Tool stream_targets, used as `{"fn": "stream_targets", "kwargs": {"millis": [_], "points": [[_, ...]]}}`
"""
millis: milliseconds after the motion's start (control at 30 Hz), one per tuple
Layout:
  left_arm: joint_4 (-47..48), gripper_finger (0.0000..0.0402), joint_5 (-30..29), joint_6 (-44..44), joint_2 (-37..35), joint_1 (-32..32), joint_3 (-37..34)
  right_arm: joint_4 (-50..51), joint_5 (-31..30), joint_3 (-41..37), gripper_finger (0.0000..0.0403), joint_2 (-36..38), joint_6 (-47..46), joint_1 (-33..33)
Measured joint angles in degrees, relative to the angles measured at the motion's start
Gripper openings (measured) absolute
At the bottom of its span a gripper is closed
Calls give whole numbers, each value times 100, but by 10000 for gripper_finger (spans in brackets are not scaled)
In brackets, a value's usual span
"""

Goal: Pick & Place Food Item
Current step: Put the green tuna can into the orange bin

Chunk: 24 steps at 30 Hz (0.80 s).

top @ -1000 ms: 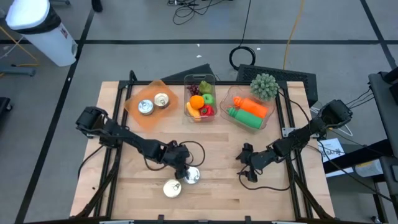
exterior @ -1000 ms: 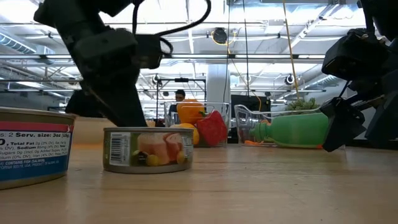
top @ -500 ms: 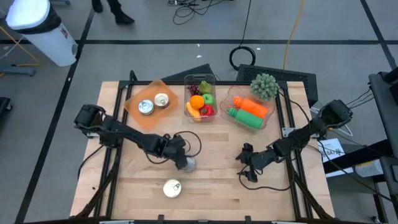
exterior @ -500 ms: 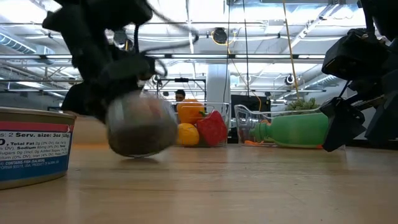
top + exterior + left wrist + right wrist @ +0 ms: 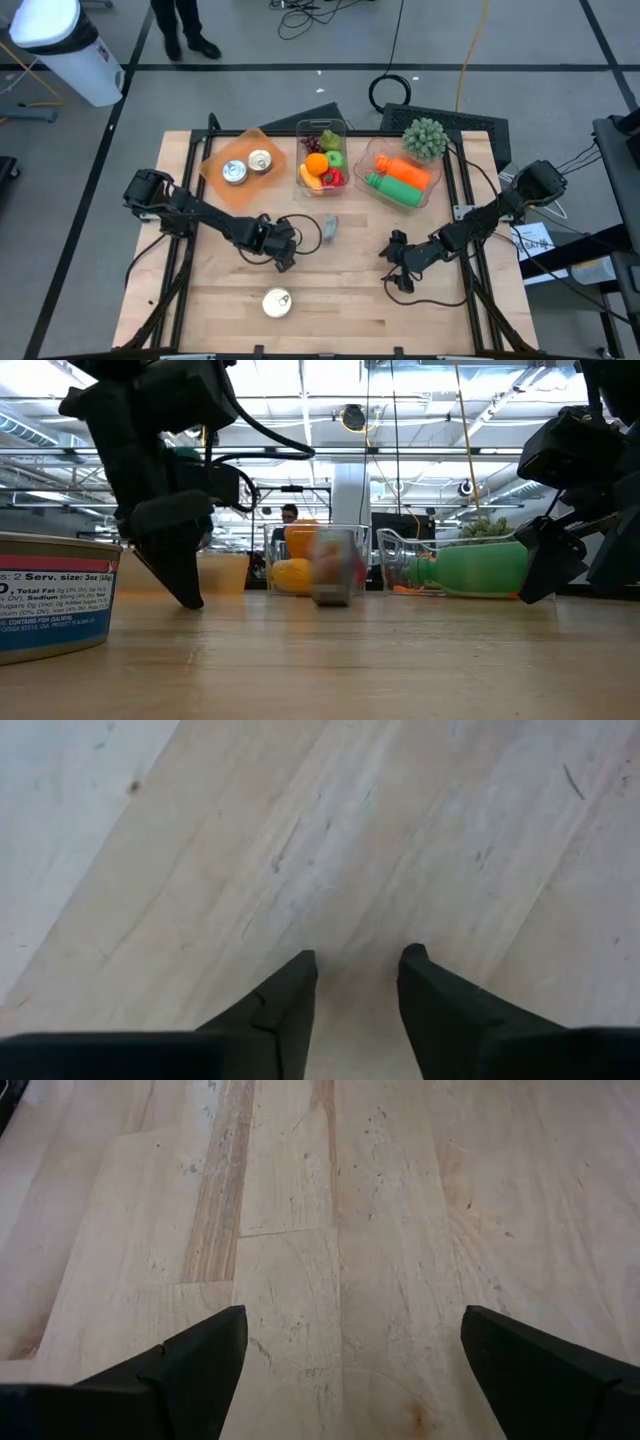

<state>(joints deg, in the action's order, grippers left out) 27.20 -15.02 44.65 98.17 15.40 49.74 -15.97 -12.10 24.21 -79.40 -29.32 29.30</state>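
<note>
Altogether four cans: two on the orange tray point(image 5: 215, 160), two loose.

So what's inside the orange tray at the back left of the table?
The orange tray holds two tins seen from above, side by side: one nearer the front, one behind it. Anything under them is covered. In the low view the left arm blocks part of the tray.

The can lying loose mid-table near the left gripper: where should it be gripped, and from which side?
The loose can looks tipped on its side, blurred. Probably best taken from above, left gripper fingers closing across its flat ends, since the curved wall could roll away.
</note>
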Motion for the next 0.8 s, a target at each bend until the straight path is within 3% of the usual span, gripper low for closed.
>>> {"fn": "stream_targets", "kwargs": {"millis": [167, 300, 633, 800], "points": [[-499, 132, -160, -102, 13, -6, -17, 0, 0, 0, 348, 0, 0, 0], [-1049, 143, -307, -89, 21, -47, -13, 0, -8, 0, 348, 0, 9, -3], [-1914, 263, -1063, -112, 13, -405, -11, -4, -163, 0, 348, 0, 3, -7], [-2513, 301, -1054, -1232, 9, -446, -2, -4, -163, 0, 348, 0, 16, -7]]}}
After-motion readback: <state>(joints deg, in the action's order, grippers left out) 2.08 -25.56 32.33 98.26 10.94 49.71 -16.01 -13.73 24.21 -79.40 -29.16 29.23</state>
